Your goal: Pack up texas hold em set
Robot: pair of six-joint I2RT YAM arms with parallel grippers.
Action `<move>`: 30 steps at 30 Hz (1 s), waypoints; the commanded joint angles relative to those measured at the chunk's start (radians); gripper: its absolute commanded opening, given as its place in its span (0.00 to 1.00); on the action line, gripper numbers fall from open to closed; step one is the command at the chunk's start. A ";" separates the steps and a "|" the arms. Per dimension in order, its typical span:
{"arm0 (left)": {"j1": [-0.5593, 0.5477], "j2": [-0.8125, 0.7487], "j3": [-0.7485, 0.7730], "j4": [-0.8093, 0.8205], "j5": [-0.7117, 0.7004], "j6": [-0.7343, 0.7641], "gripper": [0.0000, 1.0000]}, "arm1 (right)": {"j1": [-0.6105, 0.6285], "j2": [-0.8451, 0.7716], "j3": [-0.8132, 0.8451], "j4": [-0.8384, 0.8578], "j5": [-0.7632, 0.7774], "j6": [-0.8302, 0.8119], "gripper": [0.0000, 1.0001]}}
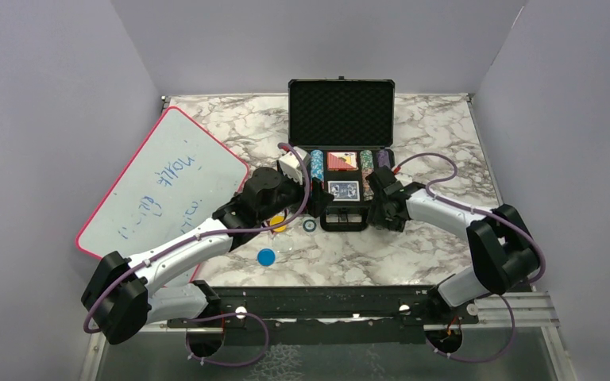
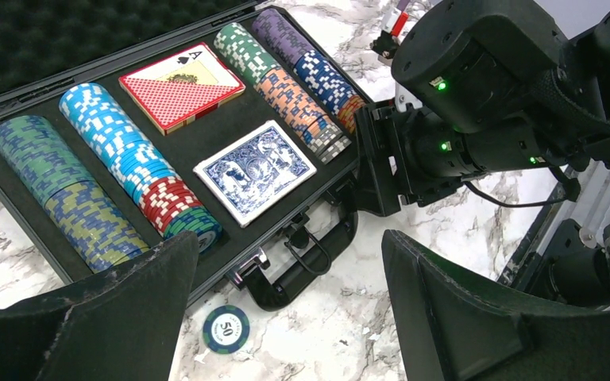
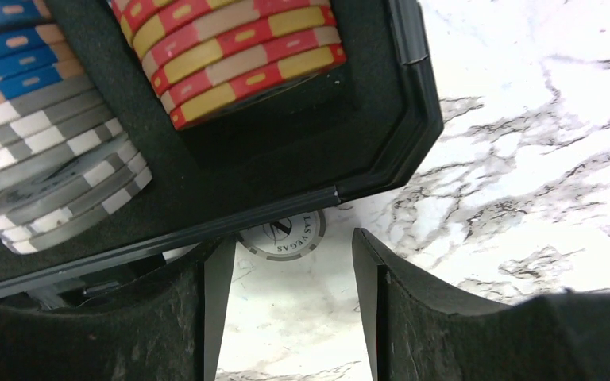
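The black briefcase stands open at the table's back, its tray holding chip rows, a red deck and a blue deck. My left gripper is open and empty at the case's front left, above a loose blue "50" chip near the handle. My right gripper is open and empty at the case's front right corner, over a grey "Las Vegas" chip half under the case edge. A blue round button and a yellow one lie on the table.
A red-edged whiteboard with writing lies tilted at the left, under the left arm. Grey walls close in the marble table on three sides. A black rail runs along the near edge.
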 commanded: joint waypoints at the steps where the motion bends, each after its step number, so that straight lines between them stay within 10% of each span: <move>1: 0.009 -0.008 -0.005 0.039 -0.015 -0.011 0.88 | 0.008 0.050 0.009 0.008 0.109 0.057 0.59; 30: 0.017 -0.006 -0.005 0.030 -0.025 -0.025 0.88 | 0.006 0.056 -0.037 -0.034 0.141 0.147 0.43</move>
